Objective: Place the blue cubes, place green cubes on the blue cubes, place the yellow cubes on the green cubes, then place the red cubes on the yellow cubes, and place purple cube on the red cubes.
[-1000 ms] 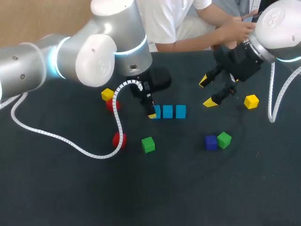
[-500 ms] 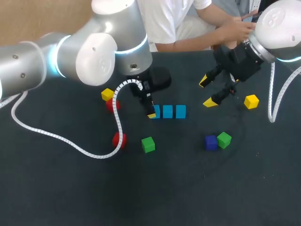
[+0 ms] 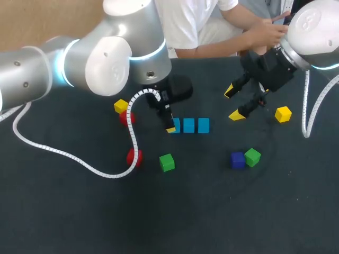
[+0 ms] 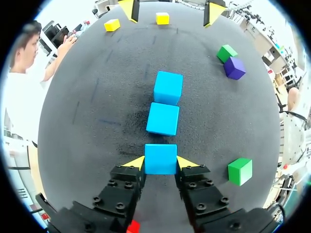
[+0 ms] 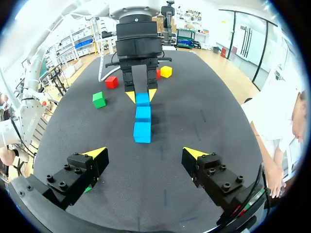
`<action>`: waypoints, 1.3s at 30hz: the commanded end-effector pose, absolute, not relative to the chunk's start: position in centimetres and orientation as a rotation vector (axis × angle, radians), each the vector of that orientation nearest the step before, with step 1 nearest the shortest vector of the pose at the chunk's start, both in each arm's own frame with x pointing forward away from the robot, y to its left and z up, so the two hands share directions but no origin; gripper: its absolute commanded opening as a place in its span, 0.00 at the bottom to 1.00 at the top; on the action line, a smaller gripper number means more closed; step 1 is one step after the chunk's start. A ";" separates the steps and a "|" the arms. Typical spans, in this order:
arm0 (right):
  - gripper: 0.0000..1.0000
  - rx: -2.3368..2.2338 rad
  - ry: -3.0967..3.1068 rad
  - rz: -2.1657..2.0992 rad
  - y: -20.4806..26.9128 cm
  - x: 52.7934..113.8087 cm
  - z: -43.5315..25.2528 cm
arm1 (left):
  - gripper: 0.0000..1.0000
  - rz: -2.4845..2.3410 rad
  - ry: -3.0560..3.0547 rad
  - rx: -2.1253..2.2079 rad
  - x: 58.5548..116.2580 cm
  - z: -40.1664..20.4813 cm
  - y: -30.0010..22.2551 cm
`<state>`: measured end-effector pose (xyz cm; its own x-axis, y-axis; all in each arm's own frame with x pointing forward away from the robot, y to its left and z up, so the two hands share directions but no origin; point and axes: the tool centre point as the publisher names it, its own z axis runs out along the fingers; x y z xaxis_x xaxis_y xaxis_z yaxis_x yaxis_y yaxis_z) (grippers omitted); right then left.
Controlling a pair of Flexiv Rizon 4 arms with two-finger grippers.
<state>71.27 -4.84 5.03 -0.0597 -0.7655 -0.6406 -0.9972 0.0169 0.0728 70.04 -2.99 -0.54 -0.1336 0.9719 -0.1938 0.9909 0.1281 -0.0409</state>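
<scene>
Bright, diffuse overhead light. Dark matte tabletop [image 3: 63, 211] soaks it up. Short soft shadows beside the blue cubes [image 4: 163, 119]. Specular highlights on left arm [image 3: 122, 47] shell.

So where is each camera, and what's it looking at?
Head view: above, behind the robot, looking down at the table; both arms show.
Left wrist view: on the left arm, looking past left jaws shut on the end blue cube.
Right wrist view: on the right arm, past open right jaws, facing the left arm.
All share the blue cube row.
</scene>
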 end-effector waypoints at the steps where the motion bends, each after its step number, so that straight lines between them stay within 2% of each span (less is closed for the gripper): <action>1: 1.00 -1.796 1.875 0.729 -4.9 71.2 5.0 | 0.13 -0.247 2.269 1.989 70.3 -0.6 -3.1; 3: 1.00 -1.796 1.875 0.729 -4.9 71.2 5.0 | 0.28 -0.248 2.270 1.990 70.3 -0.7 -3.1; 7: 1.00 -1.796 1.875 0.729 -4.9 71.2 5.0 | 0.36 -0.250 2.272 1.990 70.3 -0.7 -3.1; 12: 1.00 -1.796 1.875 0.729 -4.9 71.2 5.0 | 0.58 -0.251 2.277 1.983 70.3 -0.8 -3.1; 13: 1.00 -1.796 1.875 0.729 -4.9 71.2 5.0 | 0.71 -0.251 2.278 1.981 70.2 -0.8 -3.0; 14: 1.00 -1.796 1.875 0.729 -4.9 71.2 5.0 | 0.91 -0.252 2.280 1.978 70.2 -0.8 -3.0; 15: 1.00 -1.796 1.875 0.729 -4.9 71.2 5.0 | 1.00 -0.253 2.280 1.977 70.2 -0.8 -3.0; 39: 1.00 -1.796 1.875 0.729 -4.9 71.2 5.0 | 1.00 -0.201 2.265 1.818 68.5 2.1 -0.4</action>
